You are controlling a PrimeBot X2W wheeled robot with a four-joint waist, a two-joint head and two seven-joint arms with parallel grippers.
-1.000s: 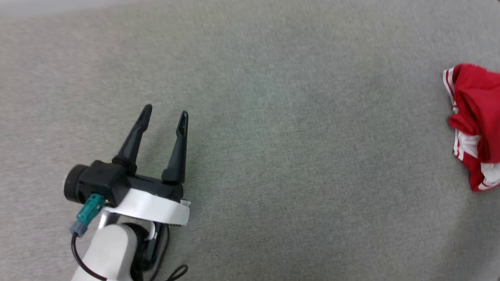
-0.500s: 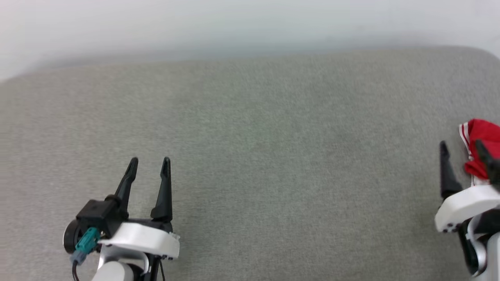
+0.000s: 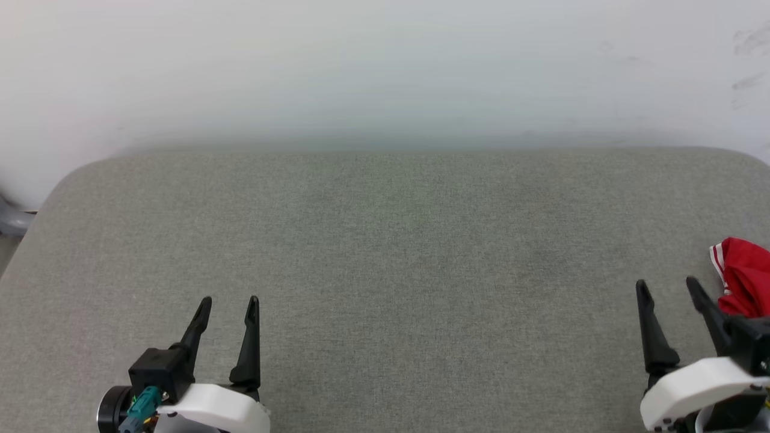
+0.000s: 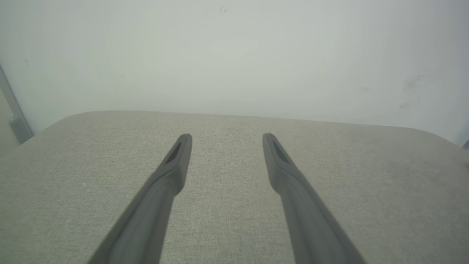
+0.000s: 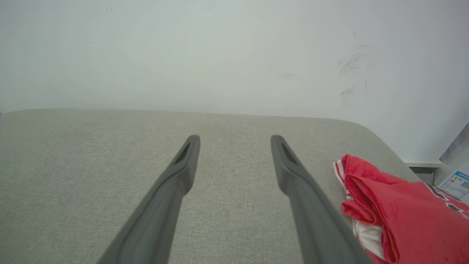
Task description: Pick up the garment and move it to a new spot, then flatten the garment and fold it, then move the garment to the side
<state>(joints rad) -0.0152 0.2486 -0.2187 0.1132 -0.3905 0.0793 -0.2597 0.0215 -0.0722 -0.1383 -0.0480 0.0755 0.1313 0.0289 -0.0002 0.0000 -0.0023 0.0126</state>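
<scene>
- At right edge of grey pad (image 3: 385, 240): garment (image 3: 743, 276) lies crumpled, just beside right gripper (image 3: 666, 282), whose fingers stand wide and empty.
- Well apart, left gripper (image 3: 230, 299) likewise wide, empty.
- Judged light, limp cloth; pinch a raised fold near its edge.

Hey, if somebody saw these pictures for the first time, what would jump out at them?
The bright red garment, crumpled with white striped trim showing, at the right edge of the grey cushioned surface, just right of the right gripper. Next, the long dark fingers: the left gripper at lower left, both grippers open and holding nothing.
</scene>
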